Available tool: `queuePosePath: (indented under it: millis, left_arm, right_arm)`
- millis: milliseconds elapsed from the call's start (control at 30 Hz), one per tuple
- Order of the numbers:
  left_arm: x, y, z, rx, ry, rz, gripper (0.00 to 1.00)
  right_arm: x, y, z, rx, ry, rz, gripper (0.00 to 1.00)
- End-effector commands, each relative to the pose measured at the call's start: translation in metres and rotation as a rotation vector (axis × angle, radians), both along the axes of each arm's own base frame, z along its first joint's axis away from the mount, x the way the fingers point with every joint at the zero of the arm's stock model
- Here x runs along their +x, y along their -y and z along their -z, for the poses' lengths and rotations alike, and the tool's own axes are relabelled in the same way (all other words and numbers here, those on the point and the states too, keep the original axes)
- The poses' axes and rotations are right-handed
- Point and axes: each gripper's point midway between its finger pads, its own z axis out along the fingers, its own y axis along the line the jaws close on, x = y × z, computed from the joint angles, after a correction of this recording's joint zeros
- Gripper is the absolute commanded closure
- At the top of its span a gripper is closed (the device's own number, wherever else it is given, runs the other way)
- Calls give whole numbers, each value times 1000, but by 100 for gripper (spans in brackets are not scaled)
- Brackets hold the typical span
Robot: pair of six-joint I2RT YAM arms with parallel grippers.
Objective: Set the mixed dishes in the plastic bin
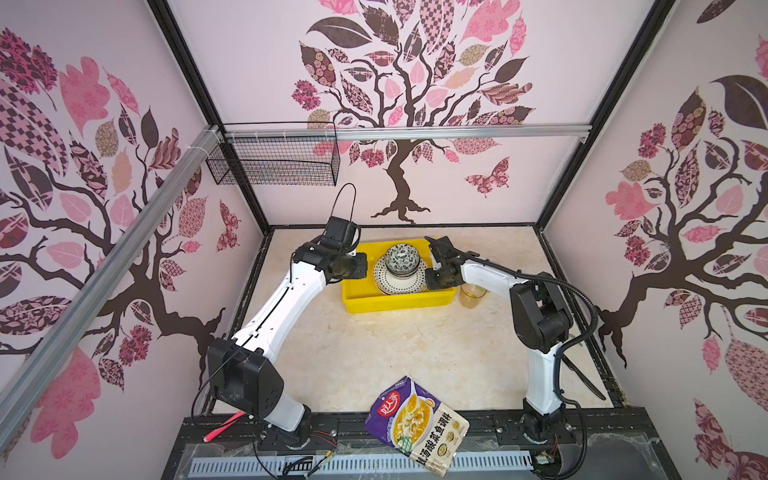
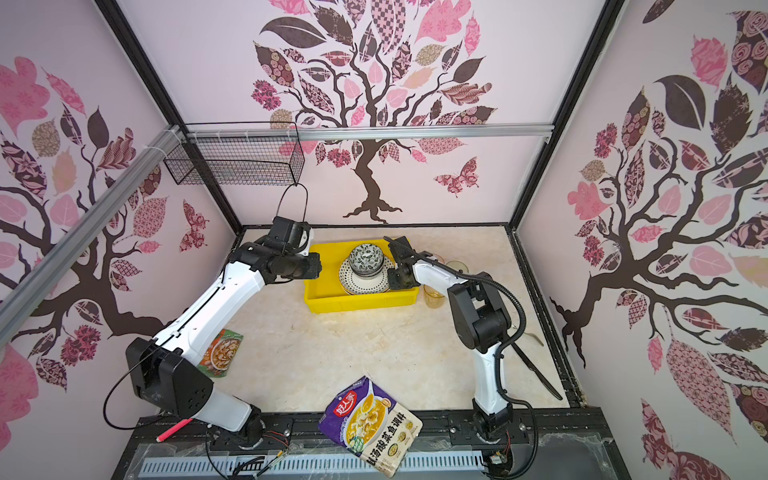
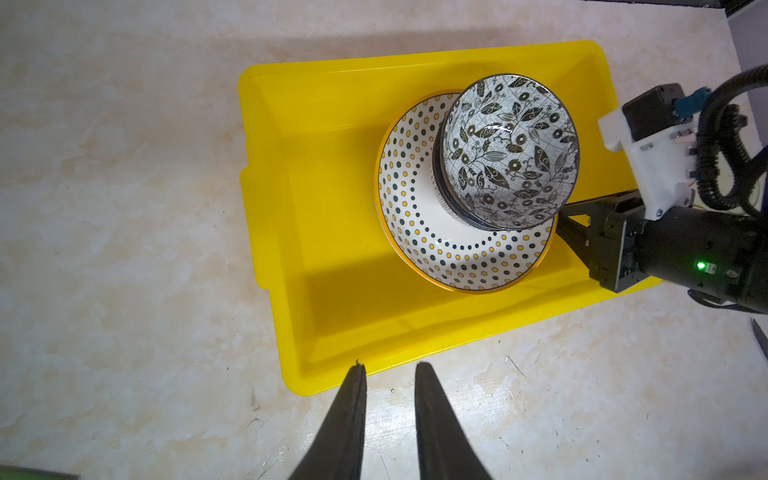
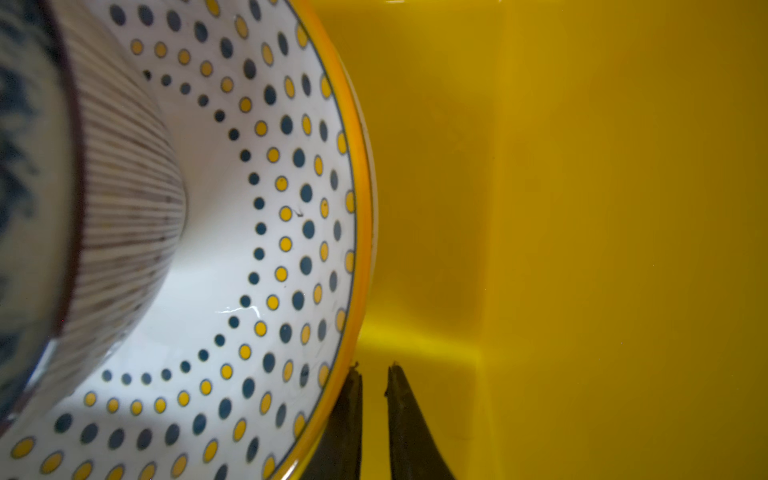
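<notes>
Spotted amber tumbler (image 1: 472, 296) upright on tabletop (image 1: 374, 353) just outside plastic bin (image 1: 395, 305), behind right gripper (image 4: 374, 368), jaws narrowly parted, empty; judged that arm nearer; left gripper (image 3: 390, 365) likewise parted, empty

Pale pink booth with tree decals, closed on 3 sides around a marble-look table.

In both top views the back wall (image 1: 257, 75), left wall (image 1: 174, 232) and right wall (image 1: 602, 257) each carry a dark-brown tree decal (image 1: 400, 183) with patterned pink, maroon and tan leaves. A butterfly (image 1: 488, 178) sits right of the back trunk. 2 black frame posts (image 1: 194, 79) run up the back corners. An aluminium back rail (image 1: 457, 132) crosses the back wall and meets a slanting side rail (image 1: 108, 262) at the left corner, where a black wire mesh basket (image 1: 274, 162) hangs. The table (image 1: 395, 357) is glossy beige with cream veining, edged in black, under soft, even light.
</notes>
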Motion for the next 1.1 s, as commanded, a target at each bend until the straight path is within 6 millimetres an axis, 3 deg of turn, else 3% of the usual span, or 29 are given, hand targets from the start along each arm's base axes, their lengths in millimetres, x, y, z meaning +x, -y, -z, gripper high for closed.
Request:
queuePosePath:
  millis: [0,100,267,467,600,1067]
  left_arm:
    - [-2,-3,-4,-9,22,-2,75]
    - [-1,-3,-4,-10,23,-3,75]
    - [0,-14,1,17,15,-46,75]
    - [13,-78,33,-33,-79,-278,73]
    - [22,-100,53,-14,-106,-326,69]
    - [27,-98,109,17,-243,-321,60]
  right_arm:
    - [-3,-38,11,65,-19,-89,83]
    - [-4,-45,9,56,-10,-109,83]
    - [-6,-38,12,25,-10,-101,83]
    - [-10,-31,16,-10,-18,-96,82]
    - [-10,-29,16,-17,-9,-96,82]
    - [-4,-31,10,-9,20,-102,82]
